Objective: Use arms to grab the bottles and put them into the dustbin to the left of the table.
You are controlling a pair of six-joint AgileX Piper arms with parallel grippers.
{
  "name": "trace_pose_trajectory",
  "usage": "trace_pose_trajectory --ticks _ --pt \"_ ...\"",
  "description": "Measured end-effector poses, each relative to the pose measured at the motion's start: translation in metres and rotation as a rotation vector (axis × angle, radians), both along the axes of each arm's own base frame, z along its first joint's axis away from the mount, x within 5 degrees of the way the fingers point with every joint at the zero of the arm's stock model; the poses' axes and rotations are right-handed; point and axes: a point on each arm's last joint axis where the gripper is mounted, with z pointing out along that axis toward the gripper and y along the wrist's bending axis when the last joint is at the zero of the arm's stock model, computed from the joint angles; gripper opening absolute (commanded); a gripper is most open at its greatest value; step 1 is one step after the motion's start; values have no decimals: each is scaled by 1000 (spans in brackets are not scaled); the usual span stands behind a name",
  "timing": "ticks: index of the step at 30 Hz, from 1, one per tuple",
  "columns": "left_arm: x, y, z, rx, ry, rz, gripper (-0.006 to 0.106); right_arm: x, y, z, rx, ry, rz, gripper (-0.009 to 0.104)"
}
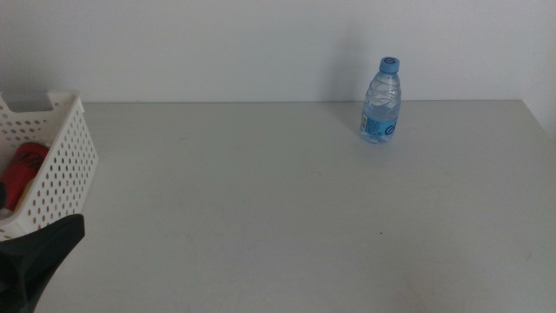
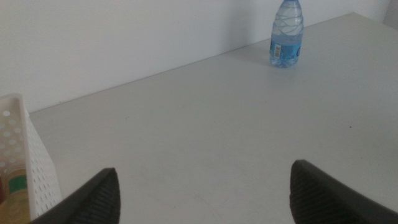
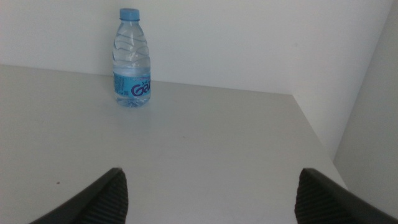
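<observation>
- A clear water bottle (image 1: pixel 381 100) with a blue cap stands upright at the far edge of the light-grey counter (image 1: pixel 287 209), close to the white wall (image 1: pixel 217 43) and right of centre in the middle view.
- The bottle's blue label faces the cameras; nothing touches it, and it stands well apart from both hands.
- The white perforated bin (image 1: pixel 61 161) sits at the counter's left edge, partly cut off by the picture's border.
- A red can (image 1: pixel 22 169) lies inside the bin, seen over the rim and through the rows of holes.
- In the left wrist view, a bottle with a green label (image 2: pixel 17 193) shows dimly inside the bin, over its rim (only a sliver of it, so how it lies cannot be told).
- The left hand (image 2: pixel 202 196) hangs released near the counter's front-left corner, just beside the bin; its two dark jaws stand wide apart with bare counter between them.
- In the middle view that hand appears only as a dark shape at the bottom-left corner, below the bin.
- The right hand (image 3: pixel 208 199) is likewise released and holds nothing, its jaws spread wide over bare counter near the right edge, with the water bottle upright far ahead of it.
- The right hand is out of the middle view.
</observation>
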Motion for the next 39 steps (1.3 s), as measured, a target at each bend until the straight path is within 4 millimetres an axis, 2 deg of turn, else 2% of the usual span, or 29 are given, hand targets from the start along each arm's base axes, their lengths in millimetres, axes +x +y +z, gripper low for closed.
trace_pose_trajectory --ticks 6,15,22,27,31,36,39 --pt "0 0 0 0 0 0 93 3 2 9 2 -83 18 94" --pt "0 0 0 0 0 0 93 44 9 12 19 -49 86 94" --pt "0 0 0 0 0 0 93 73 14 1 116 -31 125 94" --pt "0 0 0 0 0 0 93 86 17 -2 216 -86 155 94" --pt "0 0 0 0 0 0 93 98 22 -14 241 -11 196 94" --pt "0 0 0 0 0 0 93 125 31 -18 208 41 298 94" --pt "0 0 0 0 0 0 93 149 36 -16 185 35 349 94"
